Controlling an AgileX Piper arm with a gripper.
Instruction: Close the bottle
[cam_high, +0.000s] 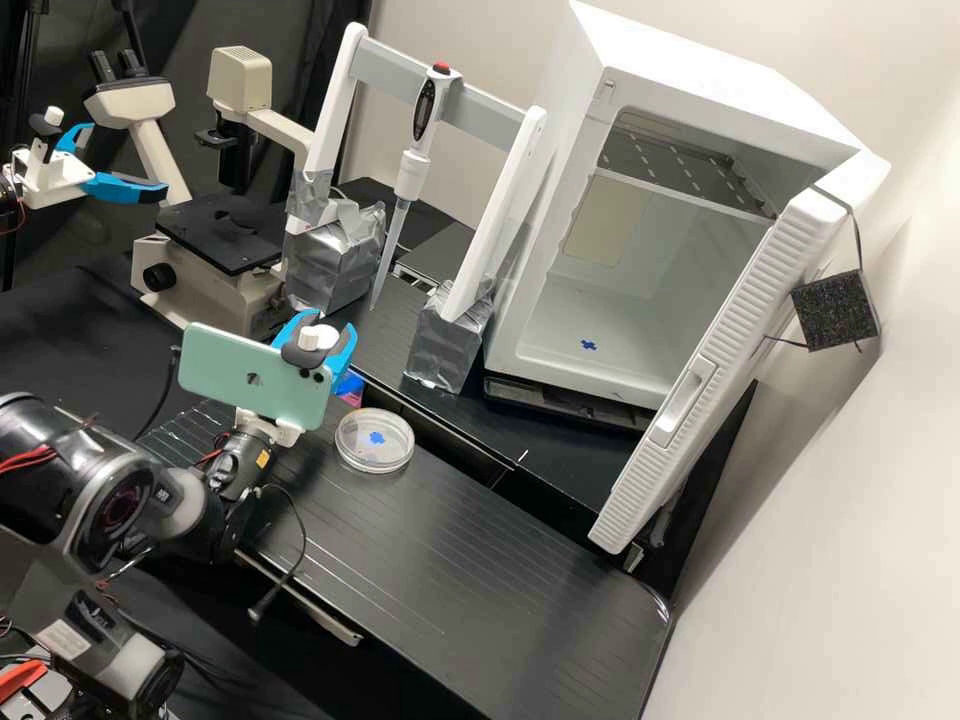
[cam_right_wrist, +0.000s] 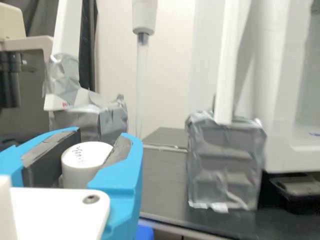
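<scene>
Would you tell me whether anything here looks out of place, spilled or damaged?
Nothing looks spilled, but the cabinet door hangs wide open, seemingly unneeded, and crumpled tape around the white stand looks makeshift.

In the high view, a clear dish (cam_high: 374, 457) lies on the black bench (cam_high: 470, 570). From it, the microscope (cam_high: 218, 232) stands toward eleven o'clock, the pipette (cam_high: 411, 172) hangs tip-down from its white stand (cam_high: 335, 110) at twelve, and the white box (cam_high: 705, 95), door (cam_high: 725, 365) open, stands toward two.
</scene>
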